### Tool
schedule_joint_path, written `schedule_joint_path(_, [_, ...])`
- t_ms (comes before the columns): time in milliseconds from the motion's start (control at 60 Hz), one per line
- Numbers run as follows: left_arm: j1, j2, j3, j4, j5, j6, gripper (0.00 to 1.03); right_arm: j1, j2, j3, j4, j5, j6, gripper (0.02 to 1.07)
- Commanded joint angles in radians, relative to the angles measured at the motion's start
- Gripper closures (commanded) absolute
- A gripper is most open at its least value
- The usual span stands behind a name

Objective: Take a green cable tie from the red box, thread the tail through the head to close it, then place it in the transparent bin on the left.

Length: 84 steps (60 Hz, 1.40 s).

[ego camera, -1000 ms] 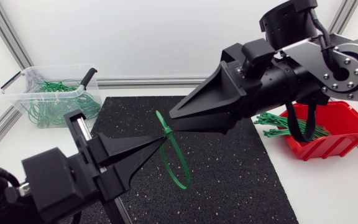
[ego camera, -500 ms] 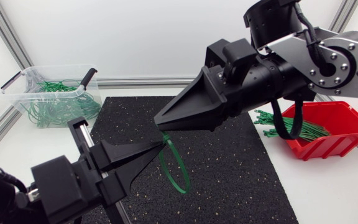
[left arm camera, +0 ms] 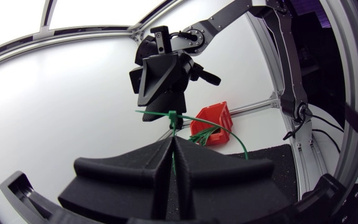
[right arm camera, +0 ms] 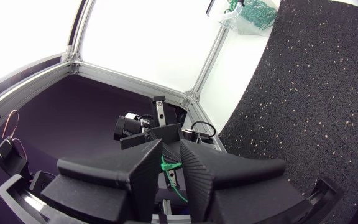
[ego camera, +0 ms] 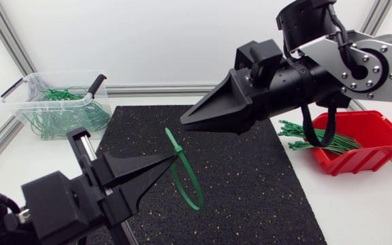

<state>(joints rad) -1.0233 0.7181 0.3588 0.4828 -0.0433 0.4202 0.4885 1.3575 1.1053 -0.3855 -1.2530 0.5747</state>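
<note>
Hanging over the black mat (ego camera: 264,190), the tie (ego camera: 172,141) is already closed into a loop. The left gripper (ego camera: 171,158) has it pinched just under the head, with both fingers pressed hard together on the strap. From where I stand, the loop droops below the tips and leans toward the mat's middle, while the head and a short end stick up above them. The left wrist view shows it plainly: the two wedges meet along one seam and the green strap comes out of it.

The right gripper (ego camera: 184,126) hangs a little higher and to the right of the head, pointing at it, near but not touching. Its fingers stand a narrow crack apart with nothing between them. In its own wrist view the tie and the other gripper show through that gap.

The box (ego camera: 369,153) sits on the white table (ego camera: 359,211) just off the mat's right edge, under the right arm. A bundle of spare ties (ego camera: 318,141) lies in it, with their ends poking out over the wall toward the mat. The bin (ego camera: 29,116) is at the far left corner, well apart from both grippers, with a tangle of closed loops (ego camera: 63,112) inside and black handles at its rim
</note>
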Motion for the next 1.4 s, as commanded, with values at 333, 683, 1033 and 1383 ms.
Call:
schedule_joint_path(333, [-0.006, -0.017, -0.032, 0.005, -0.009, 0.006, 0.99, 0.048, 0.023, 0.013, 0.02, 0.001, -0.001, 0.8])
schedule_joint_path(683, [0.005, -0.02, -0.031, 0.004, -0.009, 0.005, 0.99, 0.091, -0.011, -0.005, 0.017, 0.023, 0.007, 0.8])
schedule_joint_path(1033, [0.005, -0.011, -0.032, 0.007, -0.007, 0.003, 0.99, 0.099, -0.024, -0.022, 0.019, 0.052, -0.003, 1.01])
schedule_joint_path(1383, [-0.103, 0.003, -0.023, 0.005, -0.061, 0.003, 0.99, 0.078, 0.015, 0.014, 0.027, 0.093, 0.004, 1.01])
